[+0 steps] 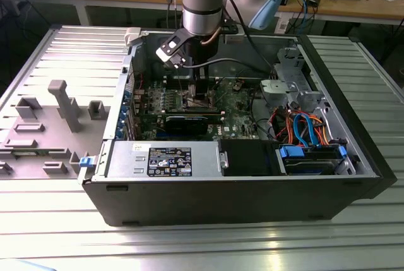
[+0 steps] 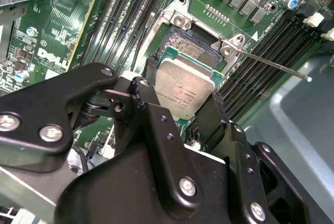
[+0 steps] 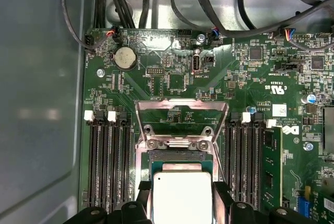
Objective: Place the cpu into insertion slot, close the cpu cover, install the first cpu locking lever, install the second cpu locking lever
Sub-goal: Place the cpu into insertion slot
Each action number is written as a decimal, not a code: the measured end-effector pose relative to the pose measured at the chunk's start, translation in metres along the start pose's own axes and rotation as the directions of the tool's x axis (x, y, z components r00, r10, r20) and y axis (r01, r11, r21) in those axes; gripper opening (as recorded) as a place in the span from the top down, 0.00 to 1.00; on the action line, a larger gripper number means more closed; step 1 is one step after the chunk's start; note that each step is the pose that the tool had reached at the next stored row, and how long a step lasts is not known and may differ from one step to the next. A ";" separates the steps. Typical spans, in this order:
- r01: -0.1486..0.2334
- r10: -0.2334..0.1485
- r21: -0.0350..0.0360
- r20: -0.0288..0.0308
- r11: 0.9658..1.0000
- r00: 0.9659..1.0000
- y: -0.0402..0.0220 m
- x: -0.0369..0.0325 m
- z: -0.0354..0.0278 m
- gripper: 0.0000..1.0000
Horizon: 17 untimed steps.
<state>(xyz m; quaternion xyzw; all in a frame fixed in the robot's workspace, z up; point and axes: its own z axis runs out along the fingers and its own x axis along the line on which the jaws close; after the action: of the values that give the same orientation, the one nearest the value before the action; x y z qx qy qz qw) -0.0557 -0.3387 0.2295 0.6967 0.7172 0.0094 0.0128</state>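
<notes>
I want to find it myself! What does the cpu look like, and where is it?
Look in the open computer case, on the green board, between two banks of long black memory slots. There the gripper holds the cpu at the square slot. It is the only flat, pale silver square with a green edge.

cpu (image 3: 182, 198) between black fingers (image 3: 223, 200); over open insertion slot (image 3: 180, 157)
</notes>
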 end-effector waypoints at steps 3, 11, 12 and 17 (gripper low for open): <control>0.000 0.000 0.000 0.005 1.000 1.000 -0.0002 0.0002 0.0034 0.45; 0.000 0.000 0.000 0.009 1.000 1.000 -0.0006 0.0007 0.0155 0.45; 0.000 0.000 0.000 0.009 1.000 1.000 -0.0007 0.0007 0.0168 0.45; 0.000 0.000 0.000 0.010 1.000 1.000 -0.0012 0.0009 0.0219 0.45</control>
<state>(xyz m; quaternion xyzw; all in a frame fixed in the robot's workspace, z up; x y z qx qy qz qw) -0.0563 -0.3380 0.2076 0.6966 0.7173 0.0059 0.0162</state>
